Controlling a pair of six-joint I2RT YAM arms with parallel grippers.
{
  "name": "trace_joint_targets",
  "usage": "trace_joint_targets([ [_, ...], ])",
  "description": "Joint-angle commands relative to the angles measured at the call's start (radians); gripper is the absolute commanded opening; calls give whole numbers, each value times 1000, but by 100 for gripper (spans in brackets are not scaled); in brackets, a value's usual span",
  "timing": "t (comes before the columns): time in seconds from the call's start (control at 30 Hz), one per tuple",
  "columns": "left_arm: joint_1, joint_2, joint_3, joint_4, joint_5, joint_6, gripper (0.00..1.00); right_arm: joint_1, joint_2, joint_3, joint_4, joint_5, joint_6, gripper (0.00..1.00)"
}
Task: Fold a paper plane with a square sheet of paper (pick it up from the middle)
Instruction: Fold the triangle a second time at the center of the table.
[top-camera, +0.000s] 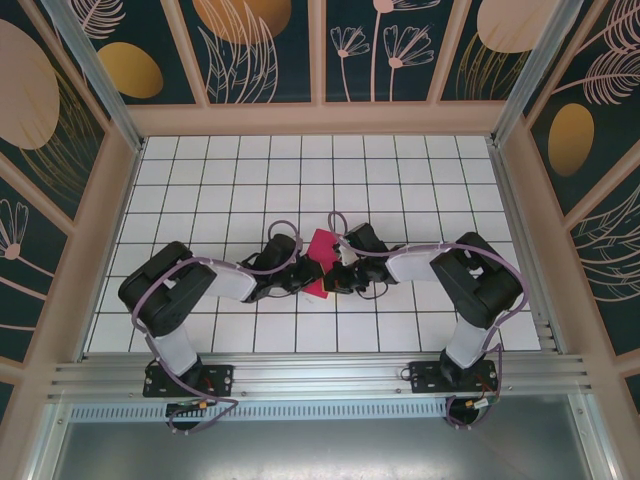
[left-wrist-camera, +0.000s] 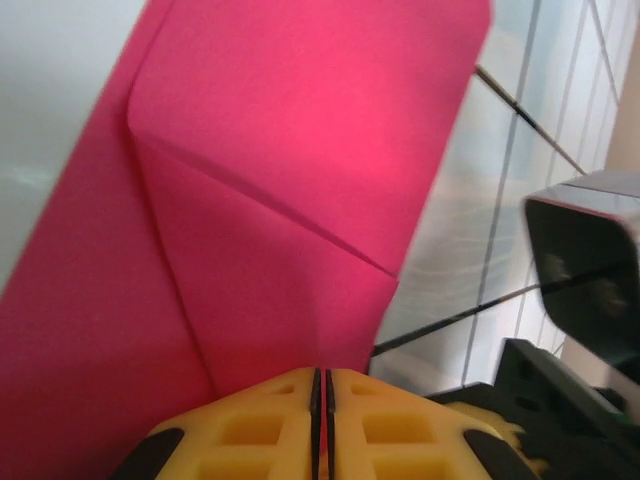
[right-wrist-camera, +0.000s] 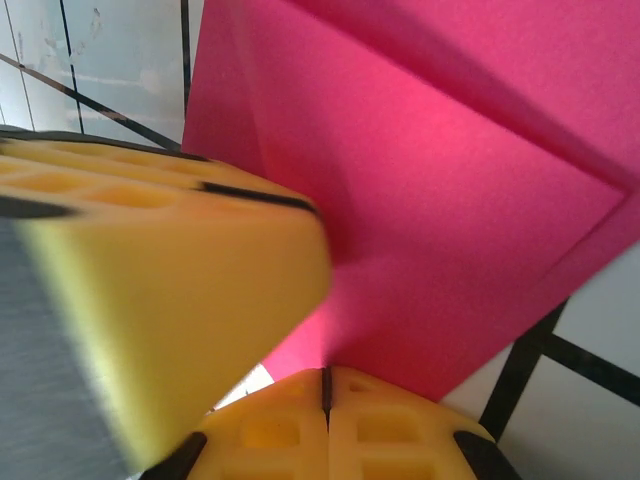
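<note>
step: mid-fold, diagonal creases in paper (left-wrist-camera: 300, 150) (far from finished) | paper: over worktop (top-camera: 400, 180) middle, between my hands | left hand (left-wrist-camera: 321, 385): clamped on paper edge | right hand (right-wrist-camera: 326, 385): clamped on paper too | next: align edges, press another crease gently

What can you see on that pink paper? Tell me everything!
The pink paper is thin, plain magenta-red and unmarked, with a matte look. It is not a flat square: flaps lie folded over one another, and sharp diagonal creases show in both wrist views. It is near the middle of the white tiled table, between the two arms. The left gripper and the right gripper are each shut on an edge of it. Whether it rests on the tiles is unclear.
</note>
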Motion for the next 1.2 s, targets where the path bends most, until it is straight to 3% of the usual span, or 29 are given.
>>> trace_joint_targets([
  [0.0, -4, 31, -6, 21, -5, -11, 14, 1, 21, -33, -54, 67, 4, 4],
  [0.4, 6, -18, 79, -214, -187, 58, 17, 19, 27, -7, -151, 135, -41, 2],
  [1.17, 78, 55, 172, -232, -192, 124, 19, 24, 12, -28, -143, 126, -45, 1],
])
